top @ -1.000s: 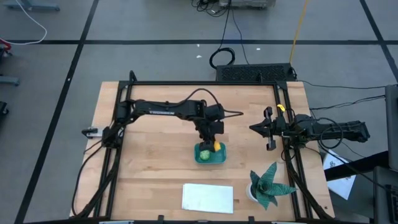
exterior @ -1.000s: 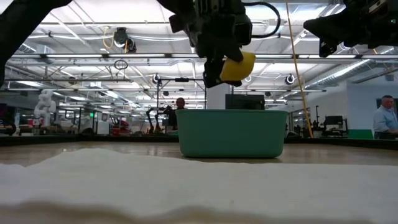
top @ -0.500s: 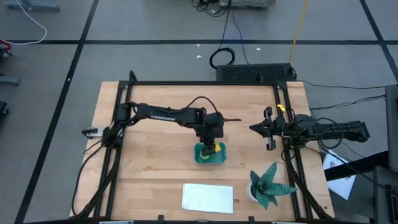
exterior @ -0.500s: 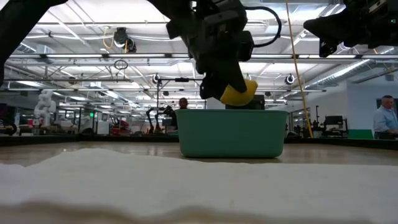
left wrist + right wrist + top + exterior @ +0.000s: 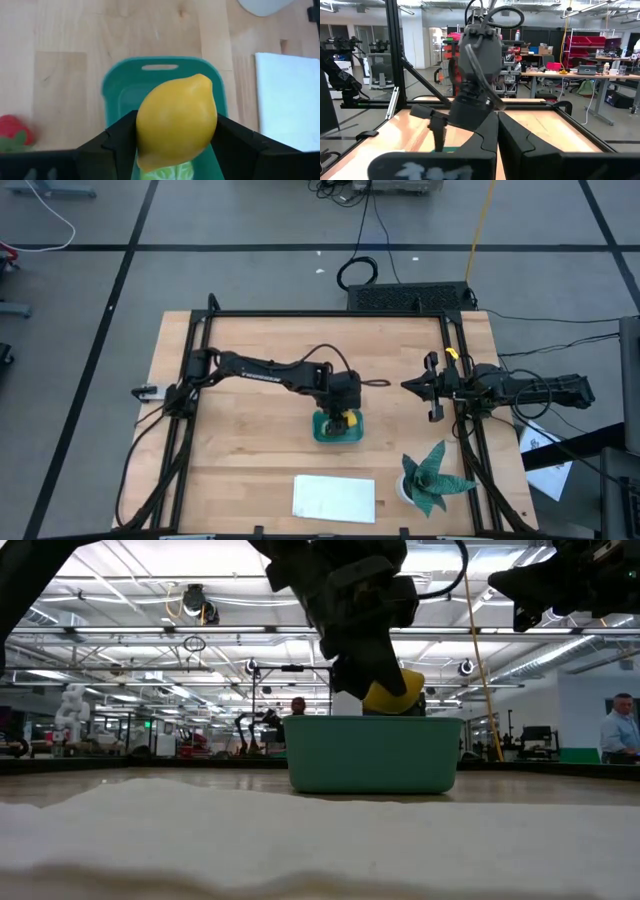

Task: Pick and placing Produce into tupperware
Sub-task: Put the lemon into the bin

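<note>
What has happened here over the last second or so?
The left hand, still holding the lemon, has come down, so the lemon now sits just at the rim of the teal tub, above the green piece already inside. The right hand stayed raised and shut at the side.

1. There is pale lettering along the left arm (image 5: 262, 368) in the high view, and it reads "TROSSEN".
2. No other label, brand, number or sign is legible in any view.
</note>
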